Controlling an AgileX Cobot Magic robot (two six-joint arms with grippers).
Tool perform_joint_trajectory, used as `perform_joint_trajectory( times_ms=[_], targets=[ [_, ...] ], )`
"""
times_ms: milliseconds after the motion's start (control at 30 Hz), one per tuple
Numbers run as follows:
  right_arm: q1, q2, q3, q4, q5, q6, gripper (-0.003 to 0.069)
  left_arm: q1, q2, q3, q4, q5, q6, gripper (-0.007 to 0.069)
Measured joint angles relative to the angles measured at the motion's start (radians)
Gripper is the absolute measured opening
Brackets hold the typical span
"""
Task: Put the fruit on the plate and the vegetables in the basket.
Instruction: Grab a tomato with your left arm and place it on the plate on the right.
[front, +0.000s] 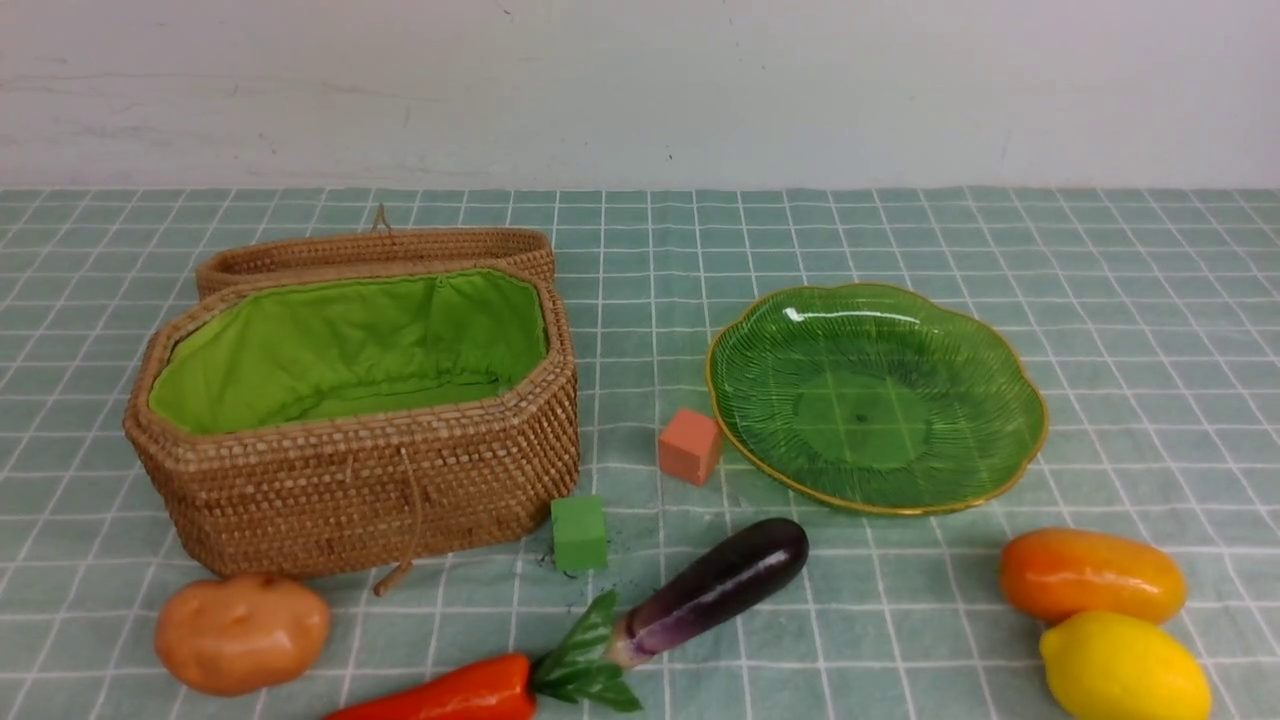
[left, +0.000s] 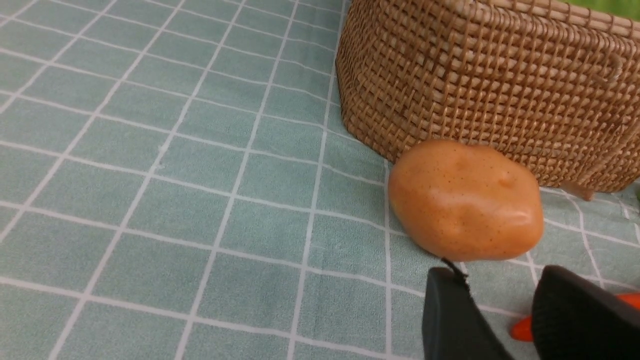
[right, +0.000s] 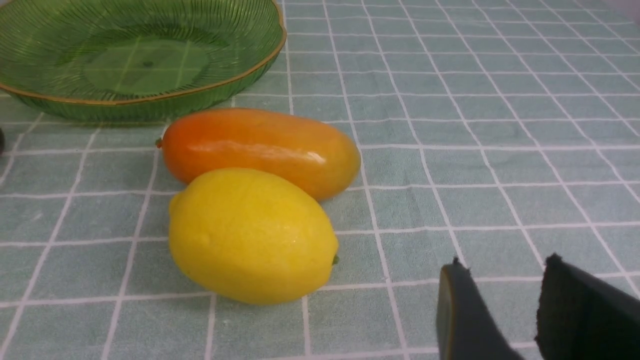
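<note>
Fruit: the lemon and the mango lie touching, side by side on the bench at your near right. Both are just this side of the plate, and neither is on it.
Plate: the green glass plate sits right of centre with nothing in it.
Vegetables: the potato rests just in front of the basket's near wall. The carrot lies at the near edge. The eggplant lies slantwise, its pale end at the carrot's leaves.
Basket: the wicker basket stands at left with its lid thrown back behind it, so the mouth is open from above. The green lining is bare.
Left fingers: the left fingers are part-spread with nothing between them, low and just short of the potato.
Right fingers: the right fingers are part-spread and empty, near the lemon but apart from it.
Layout, judged: each class lies on the side of its own container, so each arm can serve its own side.
Cubes: the green cube and the salmon cube sit between basket and plate. Leave them alone.
Stage, judged: nothing is sorted yet.
Risk, judged: the skins are glossy and rounded, so closing on the lemon may nudge the mango.
</note>
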Motion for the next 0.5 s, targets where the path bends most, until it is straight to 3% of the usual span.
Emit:
perform_joint_trajectory(
  times_ms=[367,500],
  targets=[
    [0.000,0.000,0.000,0.000,0.000,0.000,0.0242,0.000,0.000,0.000,0.006,0.000,0.000,0.0239],
    [0.000,0.000,0.000,0.000,0.000,0.000,0.0242,0.000,0.000,0.000,0.035,-0.084,-0.015,0.0239]
  ],
)
